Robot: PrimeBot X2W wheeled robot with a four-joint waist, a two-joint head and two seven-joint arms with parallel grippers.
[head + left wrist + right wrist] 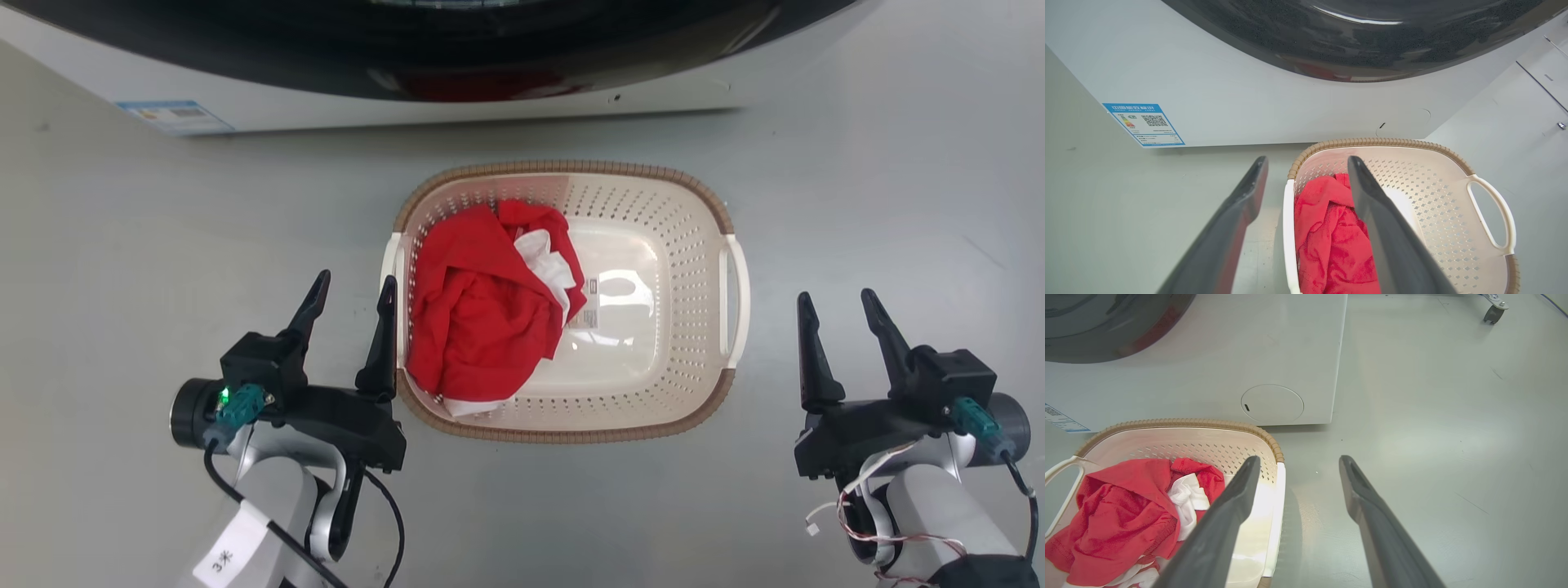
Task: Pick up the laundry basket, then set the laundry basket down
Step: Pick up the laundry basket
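Reaching for the basket (653, 212) is the step in hand, by my reading: it sits on the floor (122, 269), not yet lifted, with the washer (326, 110) at its 12 o'clock and a red cloth (482, 318) heaped in its 9 o'clock half. The left gripper (357, 278) waits at the basket's 8 o'clock, jaws wide and holding nothing. Its inner finger lies just beside the left handle (394, 253). In the left wrist view the two fingers appear to straddle that handle, though I cannot tell whether they are level with it. The right gripper (836, 294) stands at 4 o'clock, also spread and empty, near the right handle (739, 286) but apart from it. The next move, I judge, calls for the right arm to shift toward 9 o'clock until its fingers bracket that handle. Both grippers should then close together, so the basket comes up level and the cloth does not spill.
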